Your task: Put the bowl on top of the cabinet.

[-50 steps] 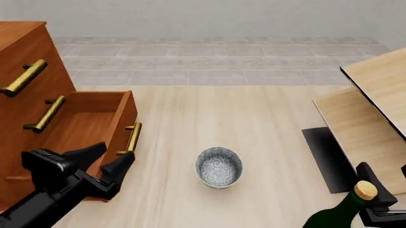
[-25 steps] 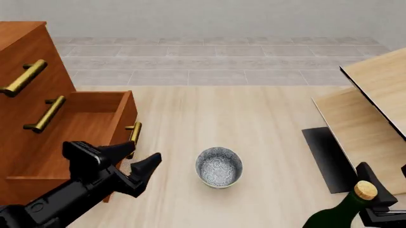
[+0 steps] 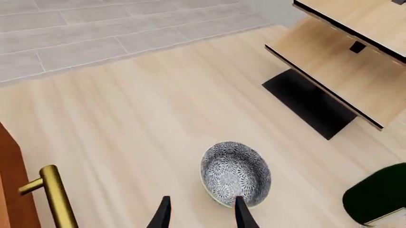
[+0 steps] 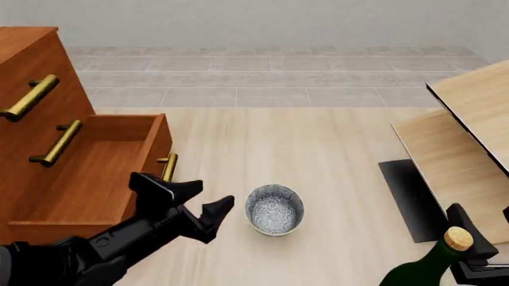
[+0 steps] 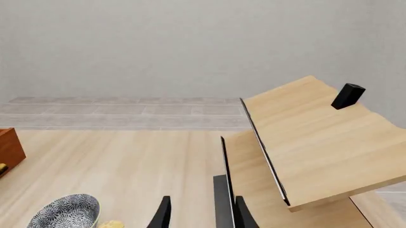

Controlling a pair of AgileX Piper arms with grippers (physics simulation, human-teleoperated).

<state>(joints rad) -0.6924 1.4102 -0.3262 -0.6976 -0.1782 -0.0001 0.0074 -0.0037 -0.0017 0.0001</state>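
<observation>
The bowl [image 4: 275, 209], small and speckled grey-white inside, sits on the light wood table just right of the cabinet's open drawer. The reddish-brown cabinet [image 4: 32, 113] with brass handles stands at the left; its flat top [image 4: 22, 37] is partly in view. My left gripper [image 4: 208, 201] is open, low over the table, just left of the bowl. In the left wrist view the bowl [image 3: 236, 173] lies right ahead of the gripper [image 3: 201, 216], one fingertip [image 3: 241, 211] overlapping its near rim. My right gripper [image 4: 485, 221] is open at the bottom right; its wrist view shows the bowl [image 5: 65, 213] at the lower left.
The cabinet's bottom drawer [image 4: 95, 167] is pulled out, its brass handle [image 4: 168, 170] near my left gripper. A green bottle with a cork [image 4: 456, 238] stands by the right gripper. Pale wood furniture with a black panel [image 4: 469, 137] fills the right side.
My left arm has swung right, from in front of the open drawer to just beside the bowl. The bowl and the right arm have not moved.
</observation>
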